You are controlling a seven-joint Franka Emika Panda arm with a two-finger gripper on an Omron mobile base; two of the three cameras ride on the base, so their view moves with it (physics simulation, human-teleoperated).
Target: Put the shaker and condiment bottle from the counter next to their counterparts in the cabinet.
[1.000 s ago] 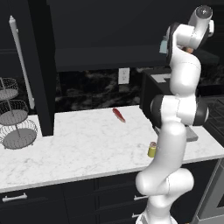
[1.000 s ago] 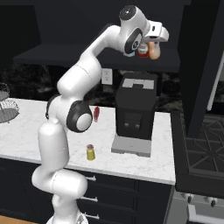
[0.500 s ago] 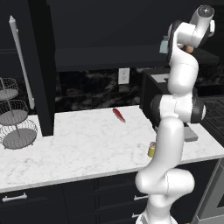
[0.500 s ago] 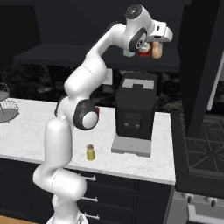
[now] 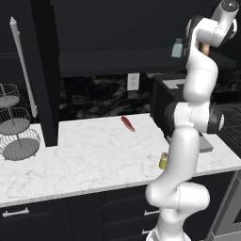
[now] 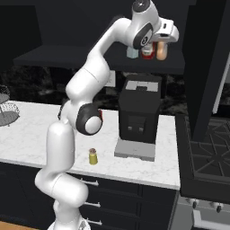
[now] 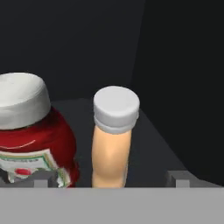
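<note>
The gripper (image 7: 109, 181) stands released, its fingertips (image 7: 41, 183) spread either side of the orange bottle (image 7: 111, 144), which stands upright on the cabinet shelf (image 6: 67, 60) just beside the red bottle (image 7: 30, 131). The yellow shaker (image 6: 92, 156) stands on the counter (image 6: 27, 134)

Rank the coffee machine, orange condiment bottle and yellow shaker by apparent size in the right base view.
1. coffee machine, by far the largest
2. orange condiment bottle on the cabinet shelf
3. yellow shaker on the counter, only slightly smaller; different camera distances make this unsure
</note>
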